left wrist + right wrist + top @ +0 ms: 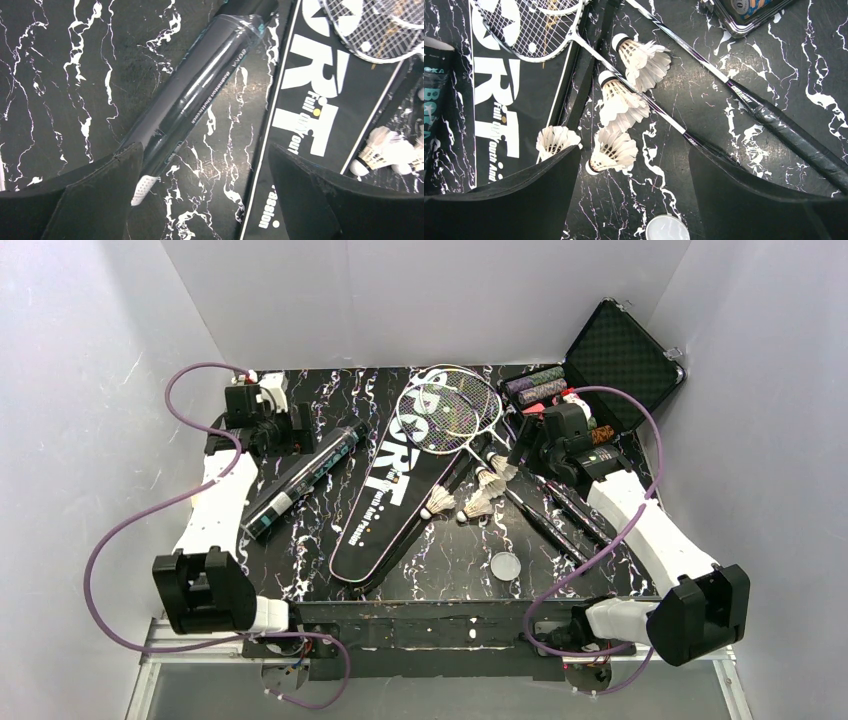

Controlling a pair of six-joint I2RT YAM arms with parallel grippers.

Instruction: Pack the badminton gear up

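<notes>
The left gripper [202, 157] is seen spread wide with nothing held, poised over the black marbled table [450, 575] at the upper left of the top view. Under it the long black teal-printed tube [305, 470] is laid diagonally, from the upper centre of the left wrist view down to the lower left, where it is passed by the left-hand finger.

Just to the right of the tube, the black racket-shaped bag [400, 490] lettered "SPORT" is laid flat in the middle of the table, its wide end towards the top of the frame. The heads of the two rackets [450, 408] are overlapped on that wide end, while their shafts are run off the bag towards the lower right, onto the bare table.

The right gripper [634, 155] is likewise opened wide and empty, held at the upper right of the top view. Four white feather shuttlecocks [621, 102] are found beneath it, clustered beside the bag's right edge; two are lying against a racket shaft.

A small round whitish lid [505, 565] is set alone near the bottom edge. A black hard case [610, 360] of coloured chips is stood open in the upper right corner.
</notes>
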